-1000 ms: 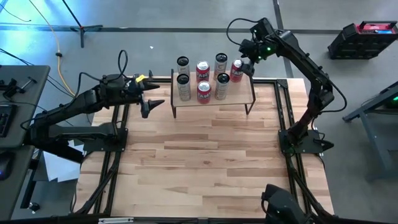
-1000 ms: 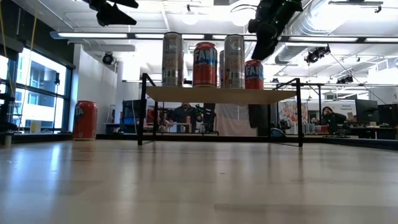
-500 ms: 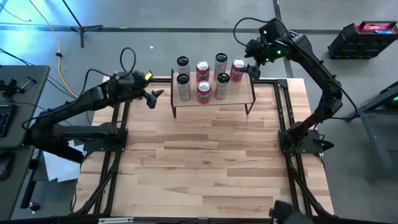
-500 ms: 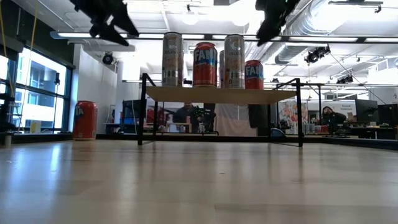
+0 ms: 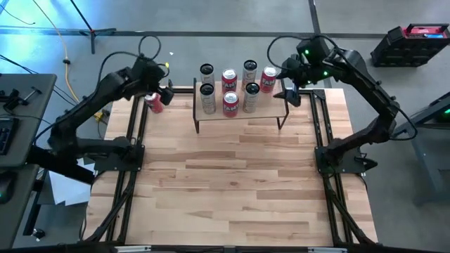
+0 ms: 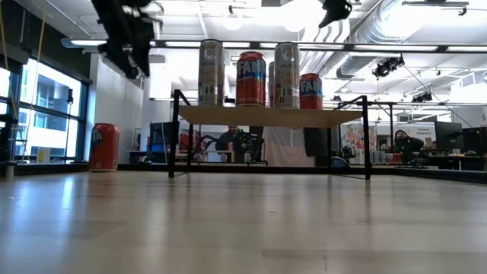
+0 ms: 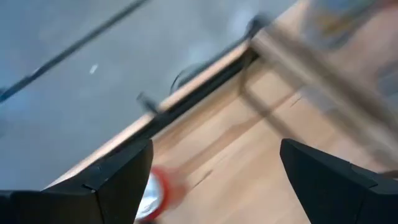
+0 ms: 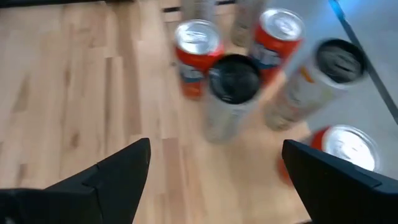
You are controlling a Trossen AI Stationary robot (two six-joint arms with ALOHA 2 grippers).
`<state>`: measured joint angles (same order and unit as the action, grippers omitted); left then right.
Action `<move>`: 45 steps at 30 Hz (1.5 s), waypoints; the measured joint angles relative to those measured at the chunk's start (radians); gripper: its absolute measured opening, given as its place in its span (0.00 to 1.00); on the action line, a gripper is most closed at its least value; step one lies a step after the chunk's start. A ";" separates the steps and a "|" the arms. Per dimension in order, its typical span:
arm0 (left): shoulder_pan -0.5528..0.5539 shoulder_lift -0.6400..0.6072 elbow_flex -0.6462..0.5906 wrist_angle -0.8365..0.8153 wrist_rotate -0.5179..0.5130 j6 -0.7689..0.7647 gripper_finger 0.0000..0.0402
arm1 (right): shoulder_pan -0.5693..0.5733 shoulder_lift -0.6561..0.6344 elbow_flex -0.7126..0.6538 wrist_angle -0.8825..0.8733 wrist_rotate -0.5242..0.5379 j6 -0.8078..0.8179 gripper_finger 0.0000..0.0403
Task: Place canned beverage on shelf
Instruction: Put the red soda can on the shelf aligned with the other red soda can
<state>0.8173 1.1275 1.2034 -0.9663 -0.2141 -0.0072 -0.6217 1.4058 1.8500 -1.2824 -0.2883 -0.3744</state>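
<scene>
The shelf [image 5: 271,111] is a low rack with a light plank top and black legs, and it stands at the table's far middle. Several cans stand on it, red ones [image 5: 268,79] and silver ones [image 8: 233,93]. One red can [image 5: 153,102] stands upright on the table, left of the shelf [image 6: 266,116]. My left gripper [image 5: 166,93] hovers open above this can [image 7: 155,194], tipped downward, with nothing between its fingers. My right gripper [image 5: 290,91] is open and empty, high beside the shelf's right end, and its wrist view looks down on the cans.
Black frame rails [image 5: 133,133] run along the table's left and right sides. The near half of the wooden table [image 5: 232,183] holds no objects. A desk [image 5: 17,119] stands off the table to the left, and a dark case [image 5: 411,42] lies on the floor at the far right.
My left gripper has swung toward the table's far edge, from beside the shelf's left end to above the red can, and has tipped downward. My right gripper has drawn back from the red can at the shelf's right end, rising and moving toward the near edge.
</scene>
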 joint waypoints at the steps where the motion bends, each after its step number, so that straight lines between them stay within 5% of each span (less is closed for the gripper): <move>1: 0.021 0.029 0.012 -0.024 -0.012 0.022 0.86 | 0.019 -0.004 0.000 -0.003 0.000 0.005 0.86; 15: 0.191 0.317 0.081 -0.141 -0.033 0.089 0.86 | 0.291 -0.024 0.000 -0.035 0.224 0.125 0.86; 30: 0.194 0.508 0.115 -0.159 -0.190 -0.160 0.86 | 0.414 -0.024 0.000 -0.048 0.308 0.168 0.86; 45: 0.055 0.329 -0.055 -0.168 -0.386 -0.640 0.86 | 0.472 -0.024 0.000 -0.093 0.312 0.086 0.86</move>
<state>0.8721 1.4560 1.1486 -1.1348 -0.6005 -0.6471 -0.1495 1.3823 1.8500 -1.3754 0.0233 -0.2881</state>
